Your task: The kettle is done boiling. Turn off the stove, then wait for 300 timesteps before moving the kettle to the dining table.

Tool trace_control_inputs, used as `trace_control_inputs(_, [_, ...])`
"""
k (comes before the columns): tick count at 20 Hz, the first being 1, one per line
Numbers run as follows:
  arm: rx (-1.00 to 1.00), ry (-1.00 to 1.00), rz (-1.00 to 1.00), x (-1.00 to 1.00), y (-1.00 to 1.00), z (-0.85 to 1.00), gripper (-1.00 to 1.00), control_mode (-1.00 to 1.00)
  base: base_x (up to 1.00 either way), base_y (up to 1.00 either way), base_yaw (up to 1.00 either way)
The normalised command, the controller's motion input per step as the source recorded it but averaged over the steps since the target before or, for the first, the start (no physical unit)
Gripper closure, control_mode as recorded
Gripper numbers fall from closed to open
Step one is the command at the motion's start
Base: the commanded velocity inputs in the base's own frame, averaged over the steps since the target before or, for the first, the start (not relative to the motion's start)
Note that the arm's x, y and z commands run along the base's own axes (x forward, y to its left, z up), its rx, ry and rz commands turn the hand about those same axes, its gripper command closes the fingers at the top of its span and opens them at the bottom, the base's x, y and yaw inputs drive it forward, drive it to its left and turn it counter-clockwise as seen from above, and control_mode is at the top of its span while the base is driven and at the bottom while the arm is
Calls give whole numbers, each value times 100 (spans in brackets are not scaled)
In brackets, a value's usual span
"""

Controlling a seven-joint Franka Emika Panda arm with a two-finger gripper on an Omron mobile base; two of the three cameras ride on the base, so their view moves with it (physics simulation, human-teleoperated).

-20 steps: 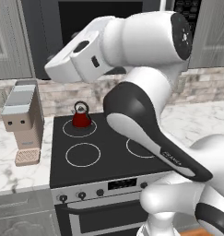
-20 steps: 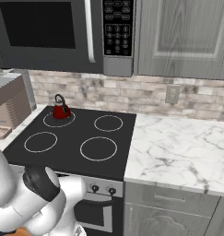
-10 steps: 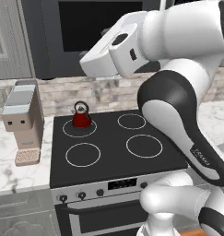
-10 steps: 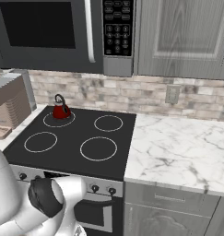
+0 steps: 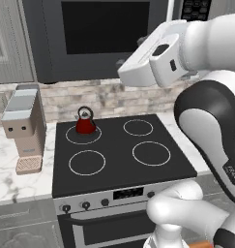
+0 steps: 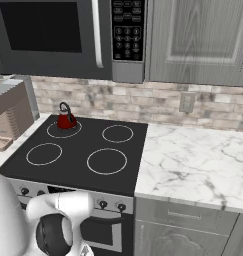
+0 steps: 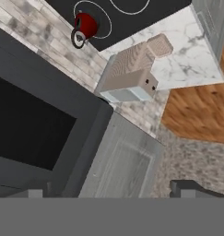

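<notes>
Standing upright, small red kettle (image 5: 84, 123)

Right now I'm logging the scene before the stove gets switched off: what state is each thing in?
kettle: upright on the back left burner, lid on.
stove: oven door shut, other burners bare.
microwave: door shut.
coffee machine: upright beside the stove.
gripper: fingers open, holding nothing.

1. Kettle (image 5: 85, 123) stands on the stove's (image 5: 116, 167) far-left burner.
2. Coffee machine (image 5: 24, 128) sits on the counter (image 5: 12, 179) just left of the stove.
3. Microwave (image 6: 58, 37) hangs above the stove, cabinet (image 6: 195, 40) to its right.
4. Marble counter (image 6: 193, 165) adjoins the stove's right side.
5. Knobs (image 5: 66, 209) line the stove's near panel.
</notes>
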Motion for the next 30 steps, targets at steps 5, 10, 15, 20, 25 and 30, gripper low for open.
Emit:
trace_control_inputs(5, [0, 0, -7, 0, -51, -17, -100, -100, 0, 0, 0])
trace_control_inputs(10, [0, 0, -8, 0, -48, -13, -100, -100, 0, 0, 0])
trace_control_inputs(15, [1, 0, -7, 0, -48, -19, -100, -100, 0, 0, 0])
trace_control_inputs(20, [1, 0, -5, 0, -47, -21, -100, -100, 0, 0, 0])
trace_control_inputs(25, [0, 0, -5, 4, -44, -18, -100, -100, 0, 0, 0])
trace_control_inputs(30, [0, 0, -5, 10, -36, -18, -100, -100, 0, 0, 0])
